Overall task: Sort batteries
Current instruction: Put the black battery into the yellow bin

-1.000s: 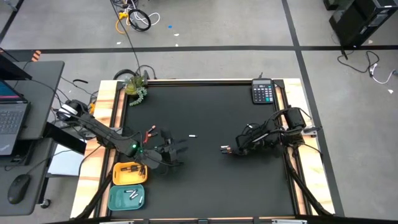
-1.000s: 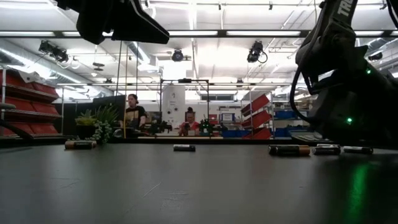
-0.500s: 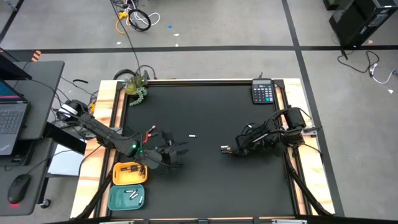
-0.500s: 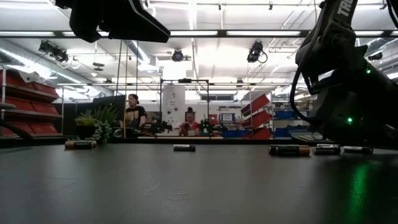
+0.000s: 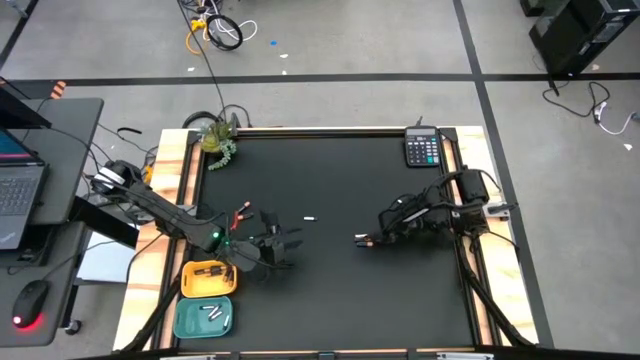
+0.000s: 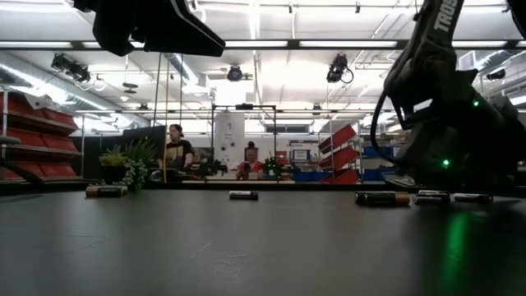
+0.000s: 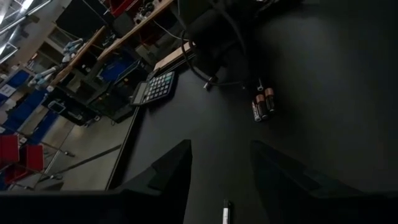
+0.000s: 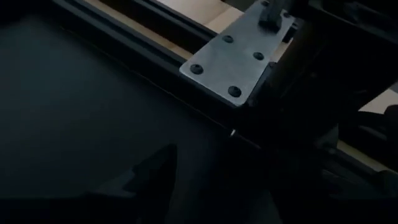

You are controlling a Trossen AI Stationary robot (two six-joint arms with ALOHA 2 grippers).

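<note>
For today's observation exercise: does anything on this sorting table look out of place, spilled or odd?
Nothing looks damaged or spilled. Loose batteries simply remain unsorted: a white battery near mid-table and dark copper-ended batteries lying side by side, while the yellow tray and teal tray already hold some.

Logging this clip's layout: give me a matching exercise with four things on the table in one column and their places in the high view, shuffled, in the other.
Things:
1. calculator
2. plant
3. yellow tray
4. teal tray

Places:
A. far left corner
B. near left corner
C. far right corner
D. left edge, just beyond the near-corner tray

Pairs: 1-C, 2-A, 3-D, 4-B
</note>
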